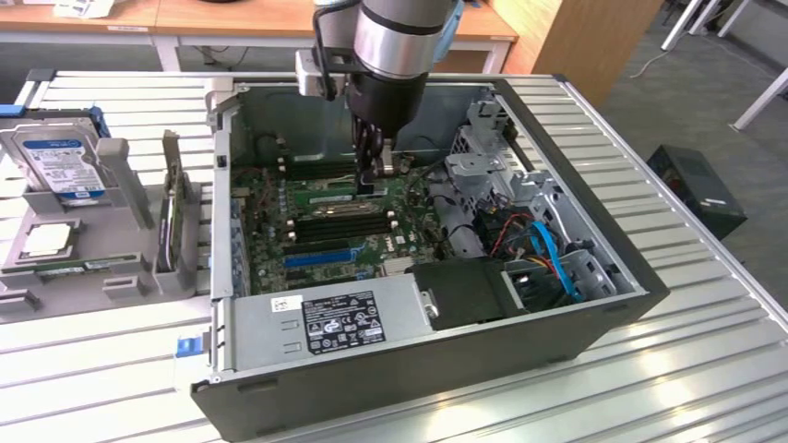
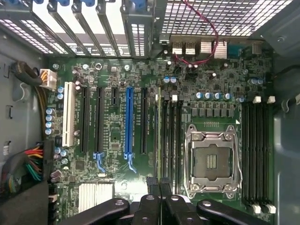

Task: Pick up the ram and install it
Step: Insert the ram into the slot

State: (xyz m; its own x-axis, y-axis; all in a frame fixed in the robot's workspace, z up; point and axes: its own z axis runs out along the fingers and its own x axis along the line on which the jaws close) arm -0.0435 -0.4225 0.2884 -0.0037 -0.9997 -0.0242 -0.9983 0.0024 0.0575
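Gripper (image 1: 373, 183) lowered inside open case (image 1: 407, 383) on counter (image 1: 689, 369), over motherboard (image 1: 271, 258). Fingers (image 2: 151, 187) closed on ram, no gap visible between tips. Ram (image 1: 330, 197) held on edge by fingertips above motherboard centre, beside CPU socket (image 2: 211, 160). Fingertips sit at ram end toward exterior view's right. Hard drive (image 1: 55, 161) and expansion card (image 1: 173, 198) stand in grey rack (image 1: 74, 263) at counter edge, exterior view's left.

One end effector (image 1: 376, 183), one computer case (image 1: 407, 388), one motherboard (image 2: 117, 93), one hard drive (image 1: 55, 161), one power supply (image 1: 332, 323) — one CPU socket (image 2: 211, 161).
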